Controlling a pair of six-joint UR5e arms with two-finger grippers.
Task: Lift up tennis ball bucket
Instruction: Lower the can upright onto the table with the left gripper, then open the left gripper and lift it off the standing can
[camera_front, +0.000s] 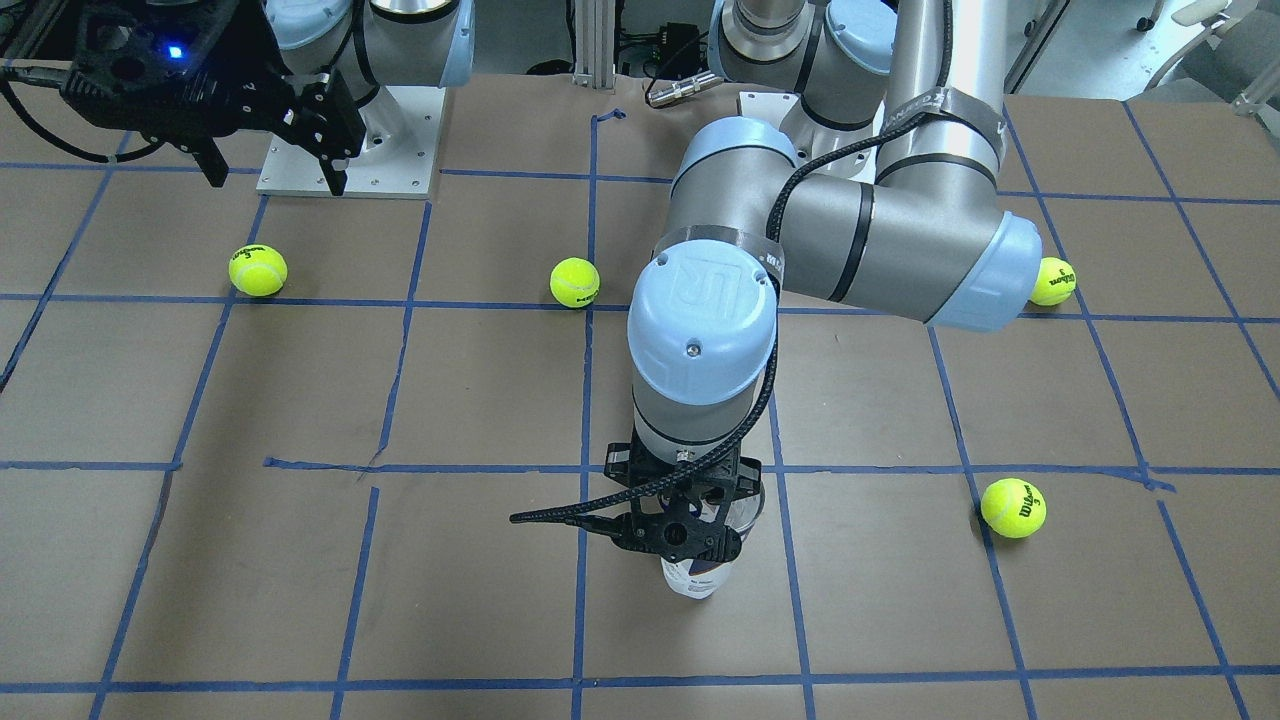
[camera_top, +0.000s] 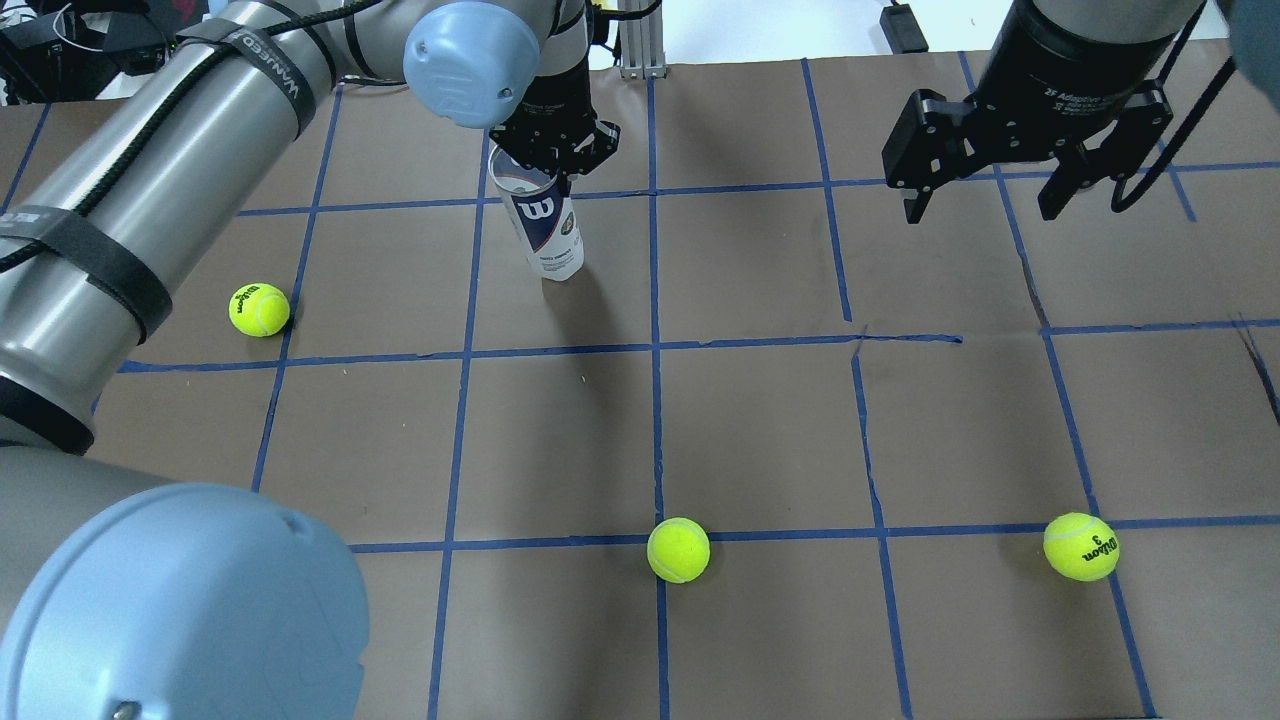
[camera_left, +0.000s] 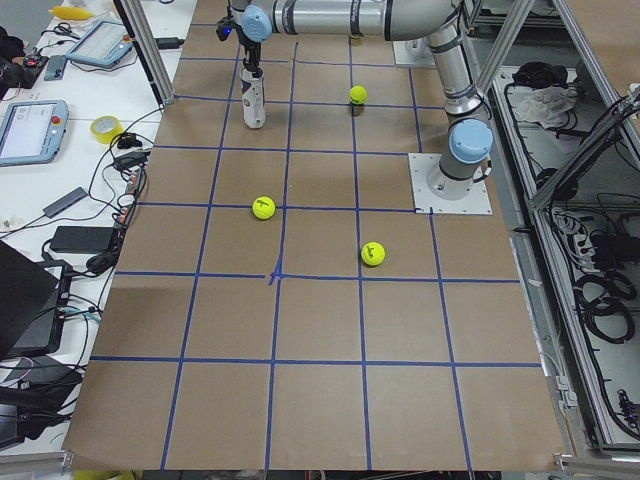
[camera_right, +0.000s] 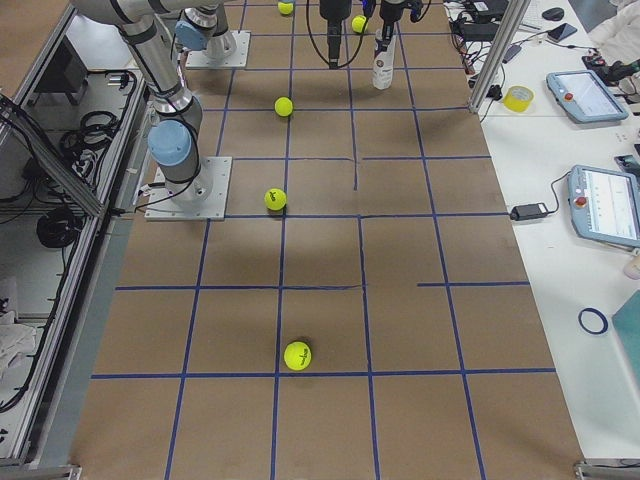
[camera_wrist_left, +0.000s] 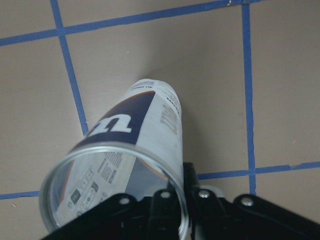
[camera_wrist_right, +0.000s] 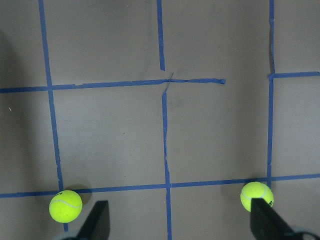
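The tennis ball bucket (camera_top: 547, 226) is a clear can with a white and navy Wilson label, open at the top and empty. It is upright at the far side of the table and also shows in the front view (camera_front: 694, 577) and the left wrist view (camera_wrist_left: 145, 125). My left gripper (camera_top: 556, 152) is shut on its top rim from above. I cannot tell whether its base touches the table. My right gripper (camera_top: 985, 205) is open and empty, hanging above the table far to the can's right. Its fingertips (camera_wrist_right: 98, 220) show wide apart.
Several yellow-green tennis balls lie on the brown paper with blue tape grid: one left (camera_top: 259, 309), one near centre (camera_top: 678, 549), one right (camera_top: 1081, 546), another beyond the left arm (camera_front: 1013, 507). The left arm's elbow (camera_front: 850, 250) stretches over the table's left side.
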